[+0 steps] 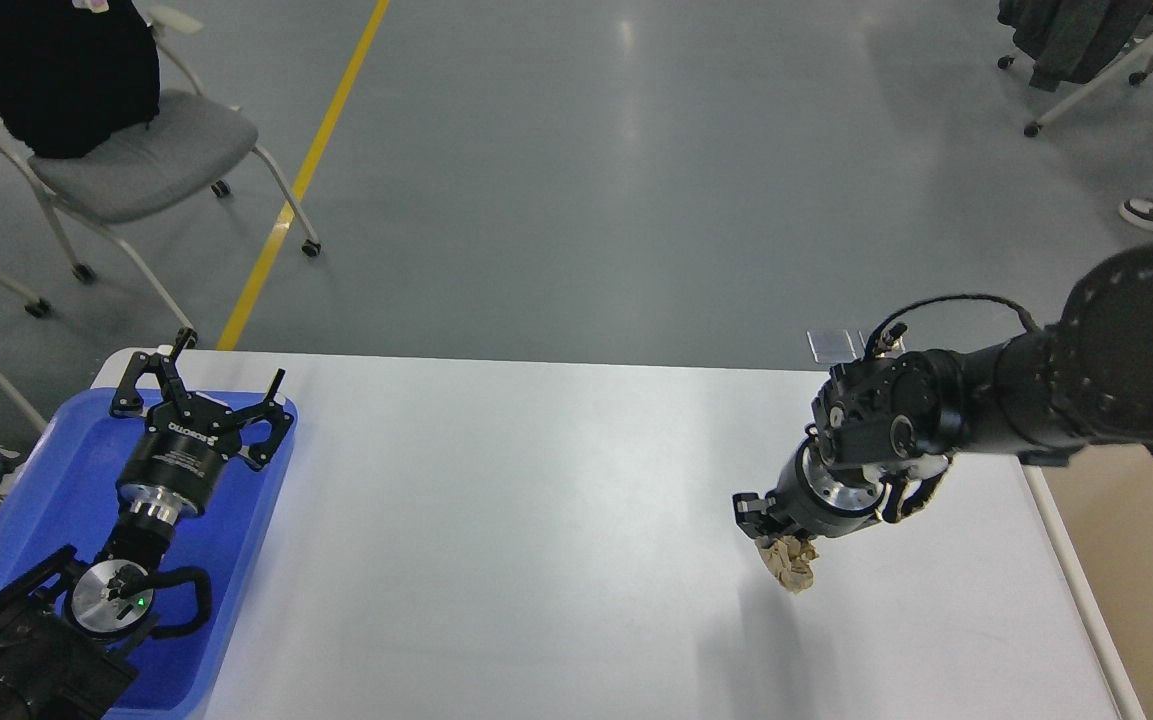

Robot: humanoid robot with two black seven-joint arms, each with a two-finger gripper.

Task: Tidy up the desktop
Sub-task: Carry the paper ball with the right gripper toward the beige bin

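The white desktop (516, 520) fills the lower half of the head view. My right gripper (771, 535) points down over its right part and is shut on a crumpled tan paper wad (791, 565), which hangs lifted a little above the surface, with its shadow below. My left gripper (201, 385) is open and empty, its fingers spread over the far end of the blue tray (246, 520) at the desktop's left edge.
A beige bin (1136, 560) stands off the desktop's right edge, partly behind my right arm. A grey wheeled chair (136, 150) stands beyond the far left corner; another chair (1116, 50) is at the far right. A yellow floor line (306, 170) runs behind.
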